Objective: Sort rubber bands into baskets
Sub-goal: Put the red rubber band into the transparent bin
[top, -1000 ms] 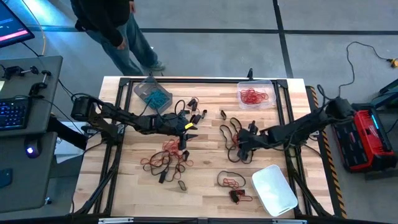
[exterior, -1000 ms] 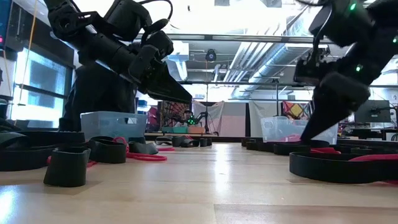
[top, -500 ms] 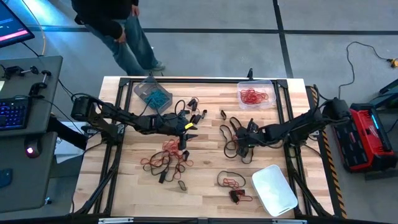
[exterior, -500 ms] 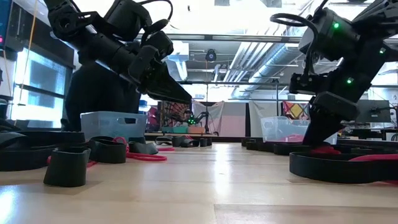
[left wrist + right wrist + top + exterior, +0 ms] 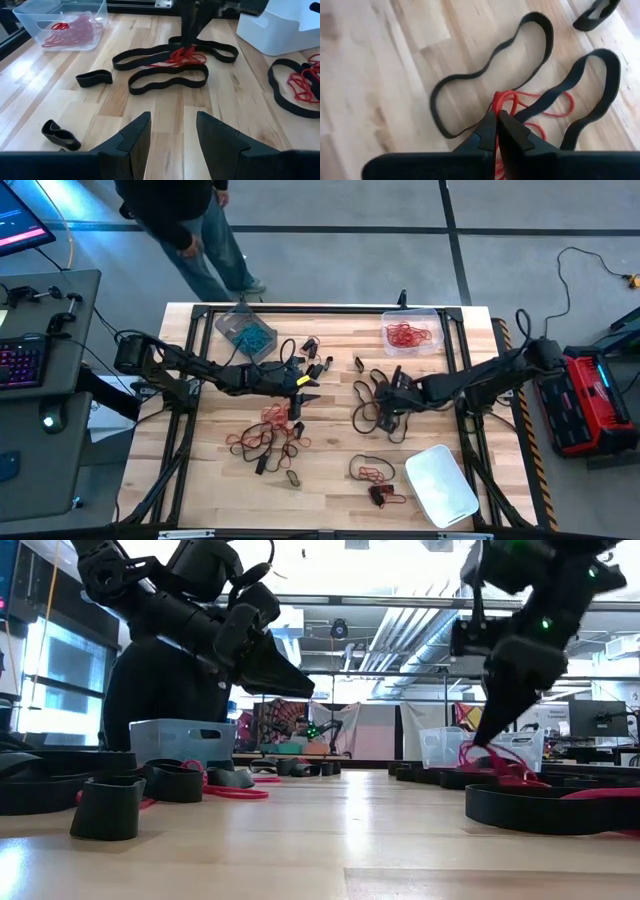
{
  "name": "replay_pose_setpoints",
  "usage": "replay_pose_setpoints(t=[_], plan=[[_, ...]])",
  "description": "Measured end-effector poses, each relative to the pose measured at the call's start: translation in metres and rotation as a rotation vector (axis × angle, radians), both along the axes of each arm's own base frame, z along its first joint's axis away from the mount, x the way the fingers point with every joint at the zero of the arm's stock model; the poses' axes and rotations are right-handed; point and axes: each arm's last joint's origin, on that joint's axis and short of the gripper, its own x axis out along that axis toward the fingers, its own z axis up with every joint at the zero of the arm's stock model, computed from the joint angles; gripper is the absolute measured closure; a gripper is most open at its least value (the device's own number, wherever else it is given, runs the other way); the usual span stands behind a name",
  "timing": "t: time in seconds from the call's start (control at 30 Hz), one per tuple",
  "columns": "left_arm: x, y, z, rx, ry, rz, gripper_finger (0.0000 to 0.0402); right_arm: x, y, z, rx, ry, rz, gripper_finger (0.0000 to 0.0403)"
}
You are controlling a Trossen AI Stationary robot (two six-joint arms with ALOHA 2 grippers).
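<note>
My right gripper [image 5: 497, 114] is shut on a small bunch of red rubber bands [image 5: 506, 99] above some long black bands [image 5: 372, 395] right of the table's middle. My left gripper [image 5: 172, 135] hangs open and holds nothing above the table's middle [image 5: 300, 385], pointing at that spot. The baskets stand apart: a grey-tinted one with teal bands [image 5: 245, 330] at the far left, a clear one with red bands [image 5: 410, 332] at the far right, and a whitish one [image 5: 440, 485] at the near right. My right gripper pinches the red bands at their top [image 5: 499, 96] between its two fingertips, coming steeply from above. The strands hang slack below the fingers [image 5: 492, 762]. Their lower loops [image 5: 186, 57] still lie on the black bands.
A mixed pile of red and black bands [image 5: 265, 435] lies left of the middle, and more lie near the front [image 5: 372, 472]. Short black bands [image 5: 315, 365] are scattered toward the far edge. A person [image 5: 190, 230] stands beyond the table's far left corner.
My right gripper has shut on the red bands and risen. It has drawn their top up off the black bands, while their lower loops have stayed down.
</note>
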Motion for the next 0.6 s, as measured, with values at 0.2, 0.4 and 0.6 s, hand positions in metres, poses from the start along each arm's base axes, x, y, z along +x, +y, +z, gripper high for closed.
replay_pose_setpoints(t=[0.2,0.4,0.6], plan=[[0.0,0.0,0.0,0.0,0.002,0.0,0.025,0.007,0.007,0.026,0.009,0.029,0.028,0.0402],[0.0,0.0,-0.001,0.001,0.006,-0.001,0.025,0.013,0.012,0.03,0.02,-0.032,0.035,0.0402],[0.0,0.0,-0.001,0.002,0.007,-0.001,0.025,0.022,0.016,0.017,0.018,-0.043,0.054,0.0394]])
